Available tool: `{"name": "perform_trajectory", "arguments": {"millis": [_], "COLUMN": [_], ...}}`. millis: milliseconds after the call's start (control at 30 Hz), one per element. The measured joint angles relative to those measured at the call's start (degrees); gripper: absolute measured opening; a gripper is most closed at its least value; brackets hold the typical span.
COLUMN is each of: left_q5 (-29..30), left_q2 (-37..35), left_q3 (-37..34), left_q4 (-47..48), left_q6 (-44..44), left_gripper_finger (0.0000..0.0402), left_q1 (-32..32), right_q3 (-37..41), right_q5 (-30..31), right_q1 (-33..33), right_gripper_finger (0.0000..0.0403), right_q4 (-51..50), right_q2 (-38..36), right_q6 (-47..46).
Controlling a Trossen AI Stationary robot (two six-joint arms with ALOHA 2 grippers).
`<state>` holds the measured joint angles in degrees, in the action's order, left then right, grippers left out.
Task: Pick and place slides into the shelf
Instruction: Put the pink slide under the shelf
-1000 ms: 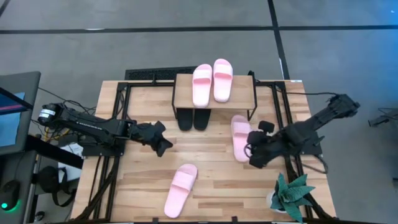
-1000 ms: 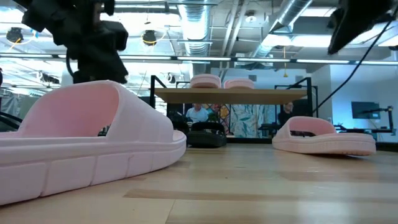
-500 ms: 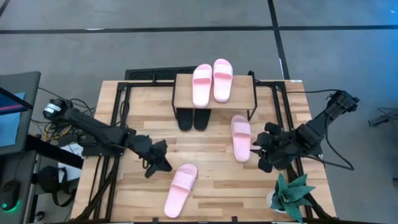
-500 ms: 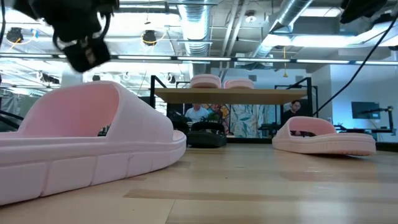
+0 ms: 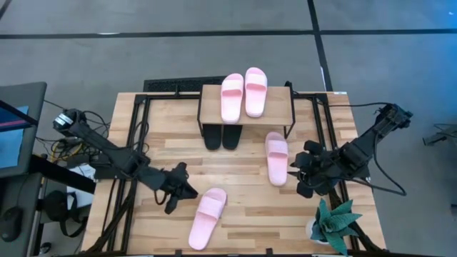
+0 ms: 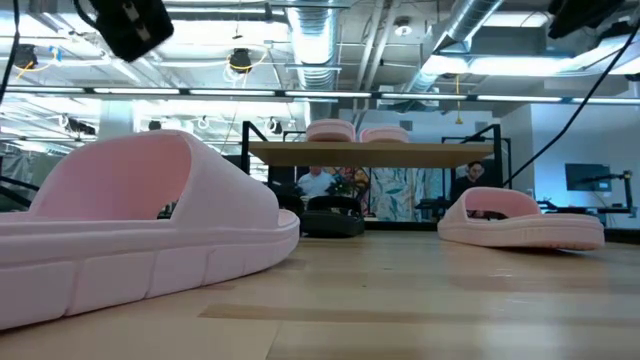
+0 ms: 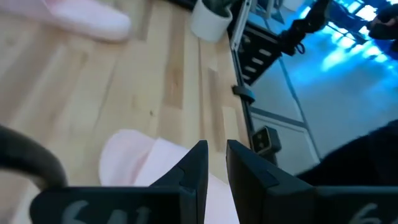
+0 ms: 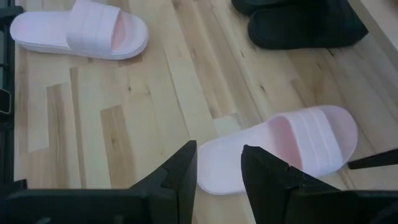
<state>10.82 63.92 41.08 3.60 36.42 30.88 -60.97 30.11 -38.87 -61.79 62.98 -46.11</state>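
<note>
**Two pink slides still on the table, neither in my grip**

My left gripper (image 5: pixel 176 194) hangs high over the wooden tabletop (image 5: pixel 243 207), just beside the pale pink rubber slide at the front (image 5: pixel 207 217), on its left. Through my left wrist camera that slide's rounded end (image 7: pixel 140 158) lies right beyond my two dark fingers (image 7: pixel 193 171), which stand close together with only a thin slit between them and nothing in it.

My right gripper (image 5: pixel 303 171) sits near the second pale pink rubber slide (image 5: pixel 276 158), just to its right and apart from it. My right wrist camera shows that slide (image 8: pixel 292 146) lying flat past my fingers (image 8: pixel 180 171), which are spread with the slide visible in the gap; they pinch nothing.

The small light-wood shelf on thin black legs (image 5: pixel 278 107) stands at the back of the table. Two more pale pink slides (image 5: pixel 243 95) lie side by side on its top board. Under it, a pair of black rubber slides (image 5: pixel 222 135) pokes out onto the tabletop. A green potted plant (image 5: pixel 334 225) stands at the front right corner.
</note>
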Motion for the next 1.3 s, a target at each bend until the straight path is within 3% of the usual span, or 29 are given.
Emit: {"name": "perform_trajectory", "arguments": {"millis": [200, 400, 767, 933, 1300], "left_q5": [10.76, 15.34, 16.51, 18.46, 18.63], "left_q2": [1.9, 12.4, 34.18, 38.78, 44.84], "left_q3": [1.58, 10.07, 26.82, 31.87, 34.79], "left_q4": [1.78, 13.75, 30.46, 33.16, 36.92], "left_q6": [-2.23, -6.45, -13.78, -13.25, -5.53], "left_gripper_finger": [0.0048, 0.0048, 0.005, 0.007, 0.013], "left_q1": [6.14, 8.71, 12.12, 13.26, 13.24], "right_q3": [0.0, 0.0, 0.0, 0.0, 0.02], "right_q5": [0.0, -0.03, -0.26, -0.41, -0.46], "right_q1": [-0.07, -0.14, -0.15, -0.15, -0.15], "right_gripper_finger": [0.0113, 0.0113, 0.0113, 0.0113, 0.0113], "right_q4": [0.6, 0.26, -1.41, -2.21, -2.58], "right_q2": [0.0, 0.0, 0.0, 0.0, 0.0], "right_q6": [-0.02, 0.02, 0.07, 0.13, 1.6]}}
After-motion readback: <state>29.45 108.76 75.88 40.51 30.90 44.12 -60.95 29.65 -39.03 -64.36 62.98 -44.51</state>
